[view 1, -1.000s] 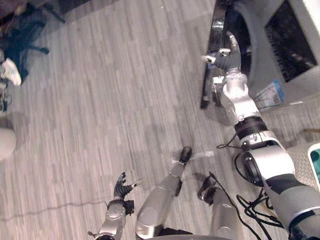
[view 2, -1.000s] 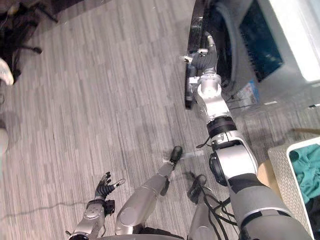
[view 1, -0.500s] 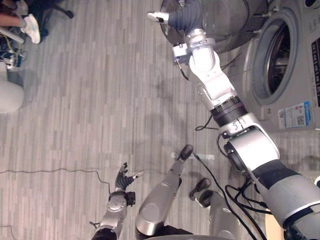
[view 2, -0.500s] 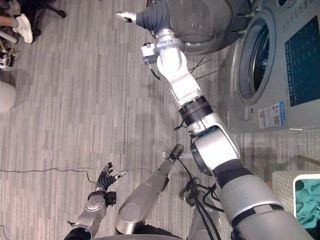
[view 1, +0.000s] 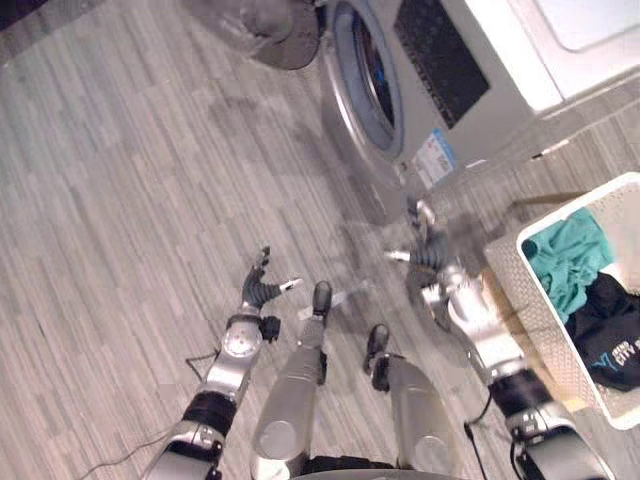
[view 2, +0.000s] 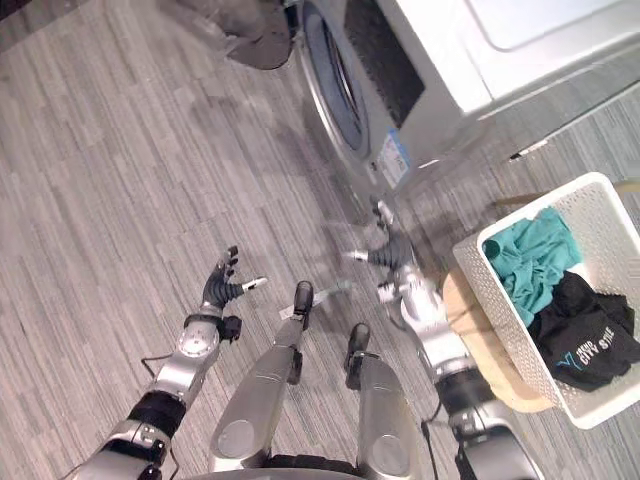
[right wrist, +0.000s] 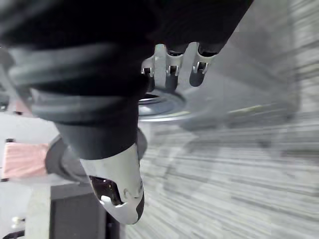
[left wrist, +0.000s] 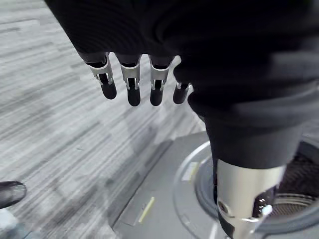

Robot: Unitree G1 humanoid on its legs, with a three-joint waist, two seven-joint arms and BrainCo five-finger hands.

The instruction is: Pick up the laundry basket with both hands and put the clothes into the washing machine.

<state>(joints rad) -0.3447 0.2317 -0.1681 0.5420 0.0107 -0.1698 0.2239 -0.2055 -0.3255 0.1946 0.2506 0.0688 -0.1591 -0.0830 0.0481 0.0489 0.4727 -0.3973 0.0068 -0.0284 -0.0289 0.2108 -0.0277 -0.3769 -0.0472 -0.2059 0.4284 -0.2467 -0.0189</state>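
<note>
The white laundry basket [view 2: 495, 305] sits just off the washing machine's [view 2: 430, 70] front corner, on the side away from the open door. Neither hand is touching it. It's resting on something round and tan [view 2: 500, 385], can't tell what exactly. Inside there's a teal garment [view 2: 525, 260] at the end nearer the washing machine and a black garment [view 2: 580, 335] with pale print at the far end, both bunched up and touching each other.

The right hand [view 2: 390, 255] hangs in the air in front of the washing machine, below its front panel, between the machine and the basket but clear of both. Its fingers [right wrist: 169, 67] look straight and relaxed, thumb sticking out to the side, nothing in it.

The left hand [view 2: 220, 290] is further out from the washing machine's front, over the grey plank floor [view 1: 120, 200], well apart from the basket. Its fingers [left wrist: 132, 84] are loosely spread, thumb out, also holding nothing.

The washing machine's round door [view 1: 270, 30] is swung wide open, away from the basket side, and the porthole [view 1: 365, 75] is dark inside.
</note>
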